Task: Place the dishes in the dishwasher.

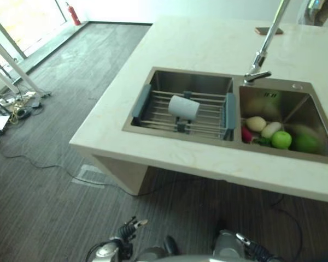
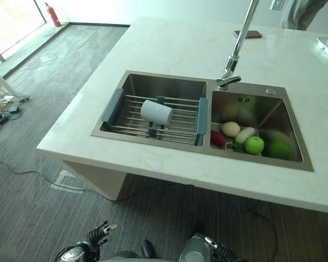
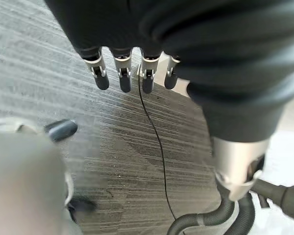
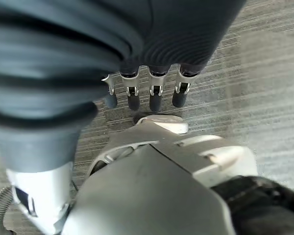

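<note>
Across the left basin of the double sink, sunk into the pale desk near its front edge, a wire rack with grey end grips spans from wall to wall, and a white cup lies on its side on the bars, probably left there to drain. That cup looks like the only dish waiting to be loaded; no dishwasher is visible from where I stand. The right basin holds produce, a green apple among pale and red vegetables, likely set there for washing. A tall tap rises behind the divider between the basins.

Both hands hang low over the floor, well short of the desk. The left hand has its fingers straight and empty; the right hand likewise, extended and holding nothing. I judge the task barely begun.
</note>
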